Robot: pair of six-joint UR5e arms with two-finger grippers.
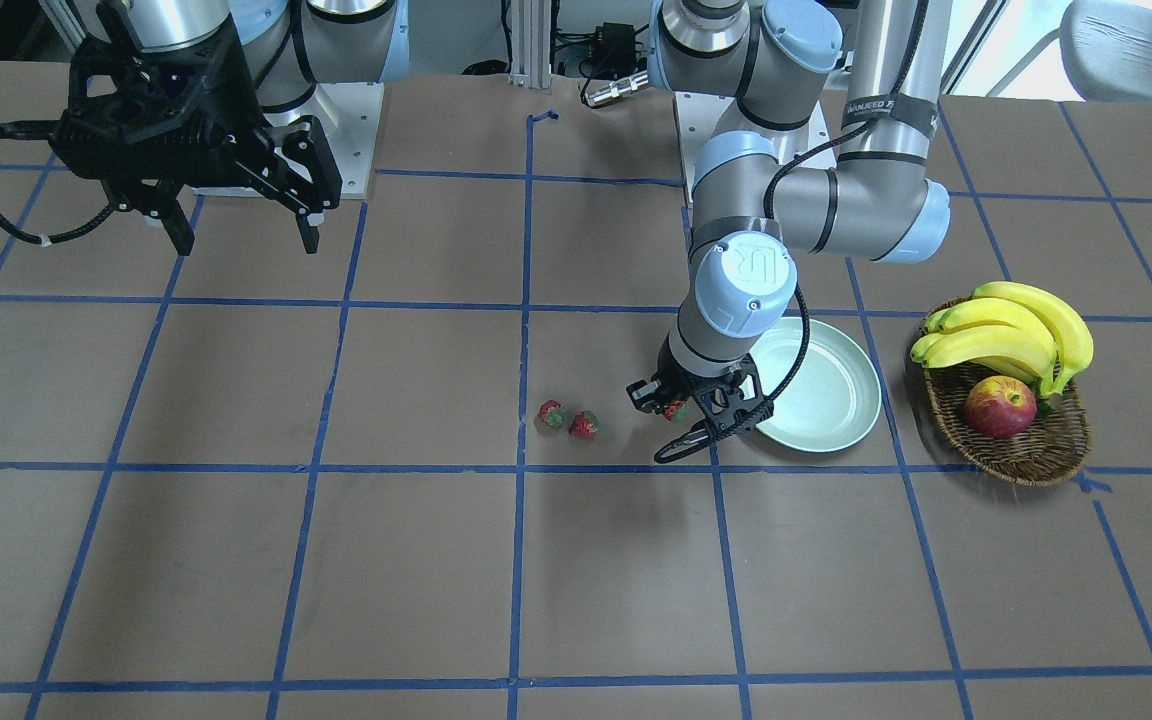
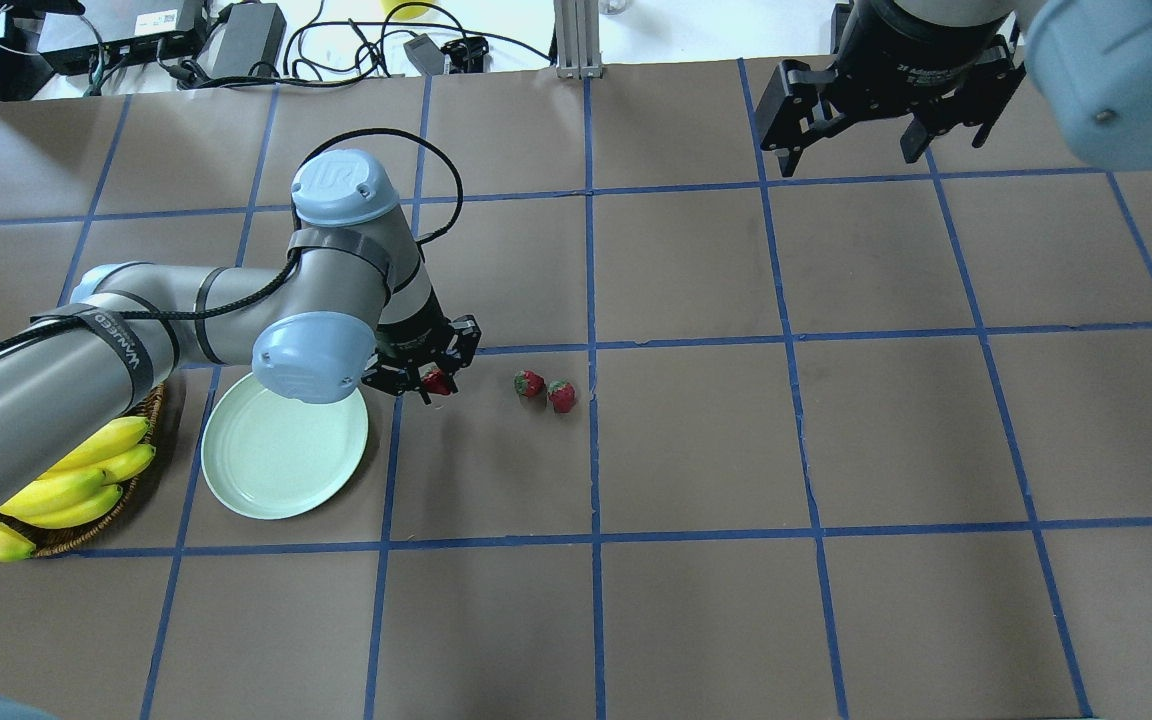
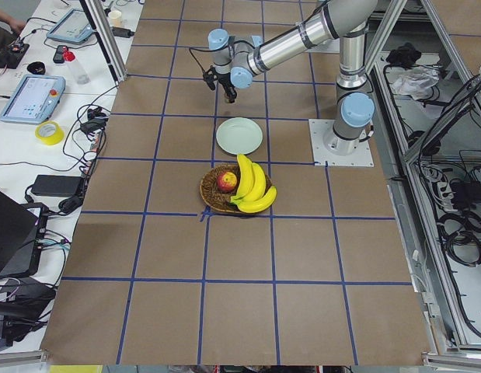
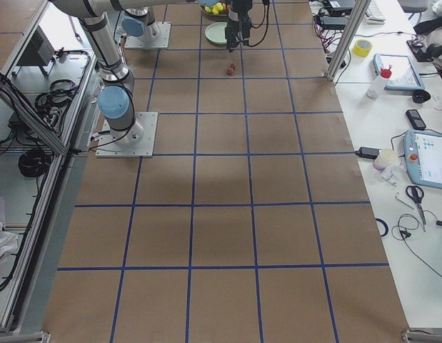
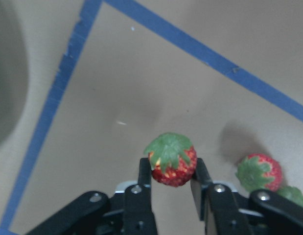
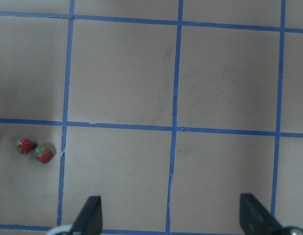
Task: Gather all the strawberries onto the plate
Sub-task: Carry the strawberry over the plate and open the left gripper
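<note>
left gripper (image 5: 171, 169): jaws pinching one strawberry (image 5: 170, 159) by its sides, green cap facing the wrist camera. the berry looks clear of the brown paper, though i cannot tell by how much. in the overhead view it sits just beside the plate's rim, not over it.

plate (image 2: 276, 470): pale mint-green, nothing in it. it lies about midway between the robot-side edge and the operators' edge of the desk, on the left-end side of the berries. a wicker basket (image 1: 1036, 455) with bananas (image 1: 1011, 335) and an apple (image 1: 999, 407) sits further toward the left end.

two loose strawberries (image 2: 529, 383) (image 2: 562, 396) lie on the desk, almost touching each other, near the gripper on its right-end side.

right gripper (image 1: 246, 243): jaws spread wide, holding nothing, raised about midway between the robot-side and operators' edges, well apart from the berries.

progress, judged: none delivered. first berry is in hand, with a short carry over the rim and a release to do. two more pick-and-place cycles remain.
</note>
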